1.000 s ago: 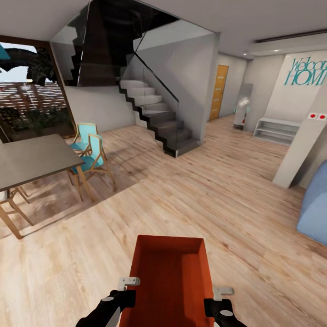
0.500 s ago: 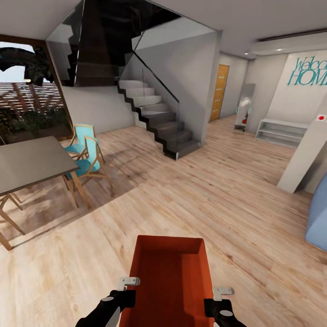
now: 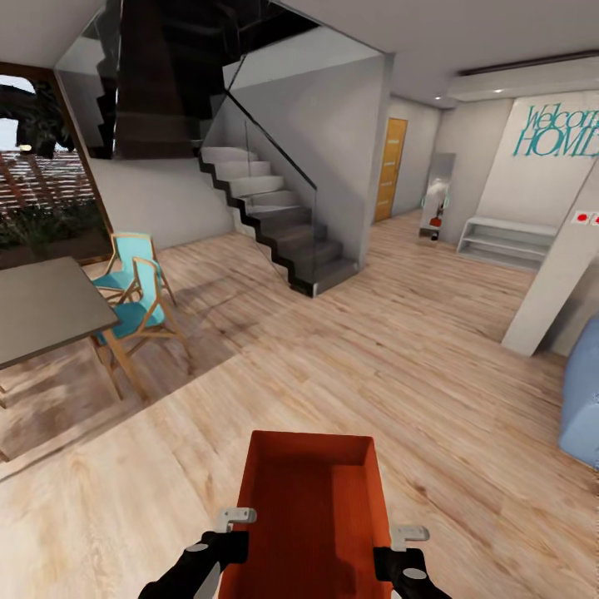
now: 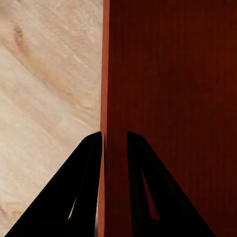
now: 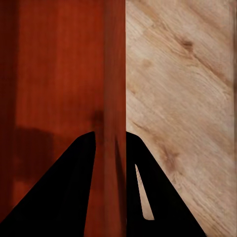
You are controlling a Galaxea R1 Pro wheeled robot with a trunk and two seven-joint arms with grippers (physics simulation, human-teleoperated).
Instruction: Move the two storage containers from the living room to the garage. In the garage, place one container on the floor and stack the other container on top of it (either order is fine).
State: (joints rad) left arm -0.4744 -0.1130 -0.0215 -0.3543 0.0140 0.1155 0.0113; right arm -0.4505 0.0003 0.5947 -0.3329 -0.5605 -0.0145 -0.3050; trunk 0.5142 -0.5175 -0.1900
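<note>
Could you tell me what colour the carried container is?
Orange-red; the storage container shows best in the head view.

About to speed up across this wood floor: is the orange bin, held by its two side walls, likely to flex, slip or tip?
The storage container looks like rigid plastic and holds its shape, so probably stiff. It is empty, likely light. The left gripper and right gripper each pinch only a thin, smooth wall, so it might slip or pivot if jolted.
</note>
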